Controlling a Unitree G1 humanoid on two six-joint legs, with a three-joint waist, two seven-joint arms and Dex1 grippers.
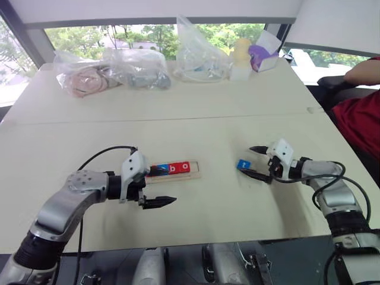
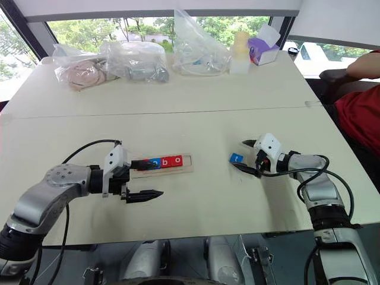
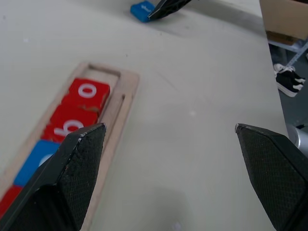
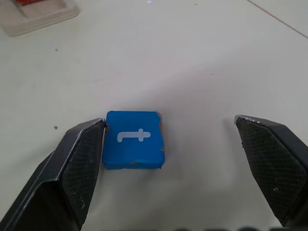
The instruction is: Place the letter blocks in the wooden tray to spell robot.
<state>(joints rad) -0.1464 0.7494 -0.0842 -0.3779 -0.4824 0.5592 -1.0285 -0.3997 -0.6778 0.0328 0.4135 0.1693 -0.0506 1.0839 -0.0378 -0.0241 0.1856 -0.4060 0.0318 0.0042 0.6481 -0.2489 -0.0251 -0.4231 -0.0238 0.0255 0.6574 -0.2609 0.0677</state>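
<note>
- In the right wrist view we read a white "t" on the blue block (image 4: 133, 140); from the head it is just a blue speck on the table (image 1: 178, 113).
- That block lies flat, apart from the tray (image 1: 176, 170), out toward the right side of the tabletop.
- The left wrist view lets us read the tiles in the tray: red "o" (image 3: 88, 92), red "b" (image 3: 70, 124), then a blue tile (image 3: 36, 160), with the slot beyond the "o" bare.
- The tray sits near the middle of the tabletop, closer to the front edge.
- Our right gripper (image 4: 171, 127) is spread wide and holds nothing; the block is between its fingers, one tip right against its side.
- Our left gripper (image 3: 171, 130) is also wide open and empty, by the tray's left end.
- Plastic bags (image 1: 113, 70) and a tissue box (image 1: 264, 53) line the far edge; a person in red (image 1: 363, 119) sits at the right edge.
</note>
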